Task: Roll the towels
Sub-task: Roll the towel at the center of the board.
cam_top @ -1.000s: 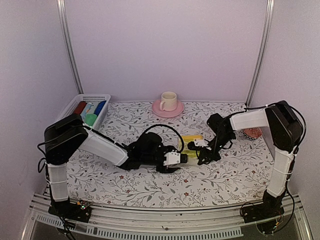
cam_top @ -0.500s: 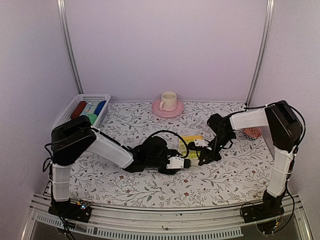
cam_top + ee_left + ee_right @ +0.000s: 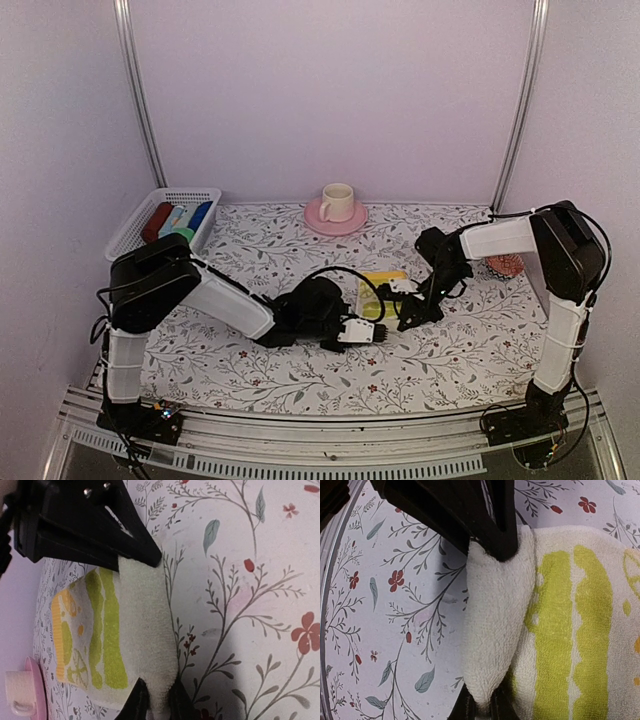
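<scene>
Item: pale yellow towel (image 3: 384, 283) on the table (image 3: 300, 375), one edge folded over, half hidden from above. I see left gripper (image 3: 150, 630) and right gripper (image 3: 492, 625) each pinching that fold; lower fingers (image 3: 136, 706) cut off by frame

Soft, even, violet-tinged light with faint shadows — the top view is sharp, both wrist close-ups slightly blurred.

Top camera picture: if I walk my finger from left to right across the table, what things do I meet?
white basket → cream cup → yellow towel → red patterned thing, half hidden behind the right arm
</scene>
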Controlling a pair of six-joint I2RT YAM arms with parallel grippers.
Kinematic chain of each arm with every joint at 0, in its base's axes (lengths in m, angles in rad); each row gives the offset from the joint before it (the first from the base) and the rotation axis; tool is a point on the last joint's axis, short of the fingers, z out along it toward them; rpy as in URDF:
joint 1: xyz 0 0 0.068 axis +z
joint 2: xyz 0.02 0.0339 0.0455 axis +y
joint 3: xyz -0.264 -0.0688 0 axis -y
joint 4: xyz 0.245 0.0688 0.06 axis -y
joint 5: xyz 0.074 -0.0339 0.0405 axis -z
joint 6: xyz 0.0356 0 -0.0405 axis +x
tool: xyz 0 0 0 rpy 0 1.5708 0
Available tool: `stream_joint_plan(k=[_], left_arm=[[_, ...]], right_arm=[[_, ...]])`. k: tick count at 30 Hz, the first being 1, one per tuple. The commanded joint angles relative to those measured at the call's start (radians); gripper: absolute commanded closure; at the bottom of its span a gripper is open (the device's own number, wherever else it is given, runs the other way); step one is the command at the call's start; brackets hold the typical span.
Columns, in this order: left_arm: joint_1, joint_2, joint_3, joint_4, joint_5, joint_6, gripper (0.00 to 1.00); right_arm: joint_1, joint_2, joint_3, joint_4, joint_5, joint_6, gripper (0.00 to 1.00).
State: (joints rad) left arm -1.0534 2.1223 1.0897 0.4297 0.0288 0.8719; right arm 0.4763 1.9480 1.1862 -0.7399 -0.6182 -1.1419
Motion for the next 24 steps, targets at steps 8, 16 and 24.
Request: stream_joint_plan(k=[8, 16, 24], left_arm=[[-0.011, 0.000, 0.049, -0.141, 0.042, -0.082, 0.99], [0.010, -0.027, 0.083, -0.238, 0.151, -0.196, 1.00], [0.070, 0.016, 0.203, -0.373, 0.331, -0.344, 1.00]], right_arm=[[-0.007, -0.046, 0.001, -0.010, -0.004, -0.019, 0.75], [-0.007, -0.204, -0.117, 0.119, 0.089, -0.047, 0.60], [-0.006, -0.366, -0.270, 0.259, 0.130, -0.129, 0.43]])
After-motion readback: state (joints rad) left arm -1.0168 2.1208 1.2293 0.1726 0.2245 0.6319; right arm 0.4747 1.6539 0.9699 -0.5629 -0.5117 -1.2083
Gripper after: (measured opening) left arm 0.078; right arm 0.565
